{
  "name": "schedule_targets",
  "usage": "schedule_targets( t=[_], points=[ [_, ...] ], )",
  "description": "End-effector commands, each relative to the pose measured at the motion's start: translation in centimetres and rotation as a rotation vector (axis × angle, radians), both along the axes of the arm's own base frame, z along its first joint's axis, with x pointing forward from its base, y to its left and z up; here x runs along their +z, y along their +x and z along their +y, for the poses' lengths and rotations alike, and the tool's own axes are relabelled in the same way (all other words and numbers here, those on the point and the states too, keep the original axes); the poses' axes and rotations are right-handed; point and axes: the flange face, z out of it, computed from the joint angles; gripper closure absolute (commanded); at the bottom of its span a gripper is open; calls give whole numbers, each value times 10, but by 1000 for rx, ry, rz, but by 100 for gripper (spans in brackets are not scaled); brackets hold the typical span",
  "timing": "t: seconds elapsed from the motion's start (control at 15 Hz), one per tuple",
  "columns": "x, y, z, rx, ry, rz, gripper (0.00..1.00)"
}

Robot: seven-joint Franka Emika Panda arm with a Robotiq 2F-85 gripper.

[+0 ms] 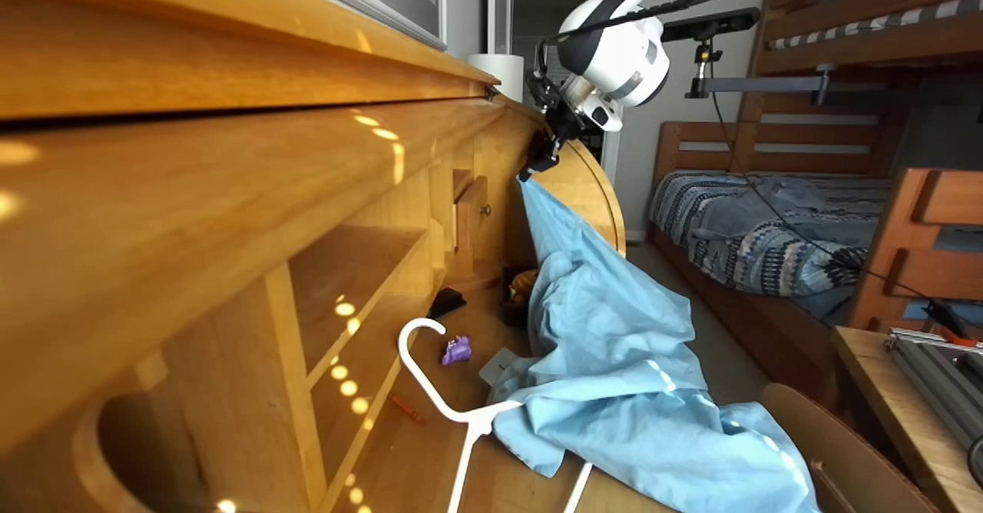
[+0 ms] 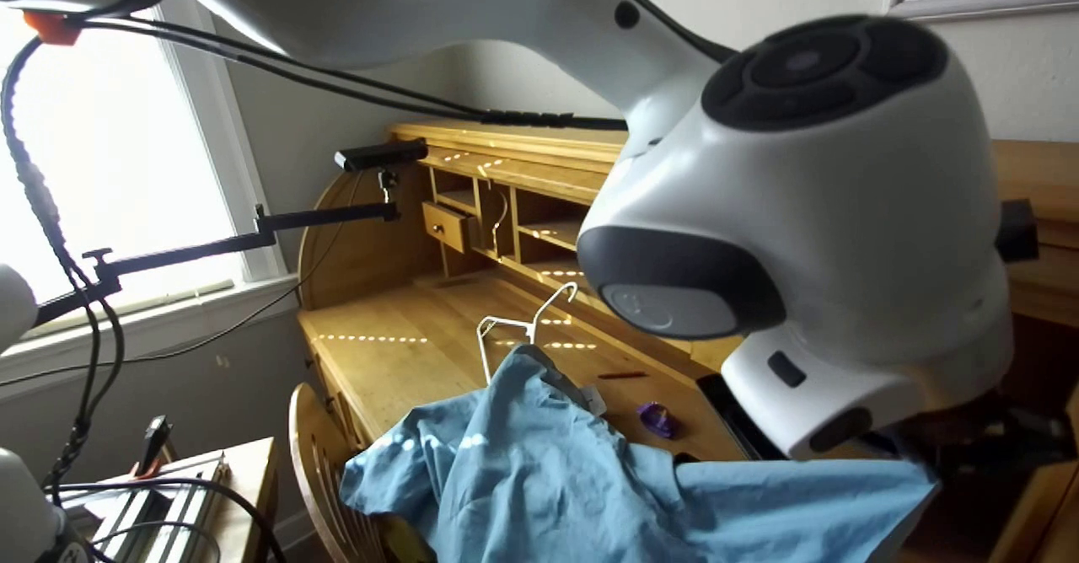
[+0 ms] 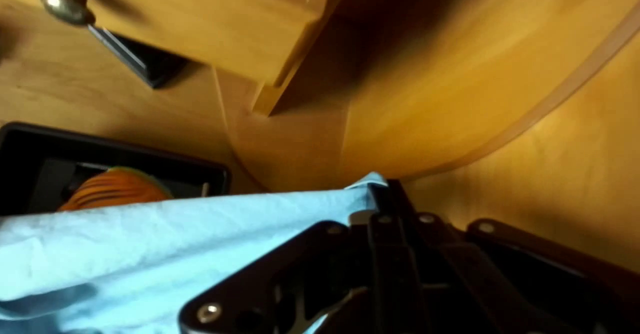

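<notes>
Pinched at one corner between the pressed-together fingertips of a black two-fingered hand [image 1: 530,173]: a light-blue, wrinkled cloth garment [image 1: 614,359], drawn to a taut point at the grip and widening into loose folds over the honey-coloured wooden table [image 2: 379,361]; in long axis, sloping down and away from the hand toward the white plastic hanger [image 1: 480,419], partly hidden under those folds, hook exposed; near the grip, the curved golden wooden side panel [image 1: 587,179]; in the wrist view, a strip of the same garment leading left from the fingertips, overlapping part of a black rectangular tray [image 3: 120,146] with an orange, dark-striped rounded object [image 3: 117,189] inside; above that strip, a jutting wooden drawer [image 3: 200,24] with a round metal knob [image 3: 67,6]; on the table, apart from the grip, a small purple object [image 1: 457,350]
</notes>
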Motion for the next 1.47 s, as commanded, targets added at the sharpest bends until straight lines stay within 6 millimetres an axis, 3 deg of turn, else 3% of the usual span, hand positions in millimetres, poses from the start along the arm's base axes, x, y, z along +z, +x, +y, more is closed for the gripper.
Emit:
schedule_targets(
  t=[0.0, 0.13, 0.2, 0.33, 0.53, 0.67, 1.0, 1.2, 1.4],
  points=[
    [26, 18, 10, 0, -36, -86, 100],
    [24, 19, 13, -5, -32, -83, 100],
    [22, 18, 14, -1, -30, -75, 74],
    [18, 16, 13, -1, -26, -66, 67],
    [18, 7, 12, -4, -31, -63, 45],
    [17, -16, 15, 33, -37, -11, 32],
    [14, -102, 18, 239, -67, 150, 0],
    [18, -153, 24, 372, -85, 260, 0],
    [27, -191, 31, 507, -131, 374, 0]
  ],
)
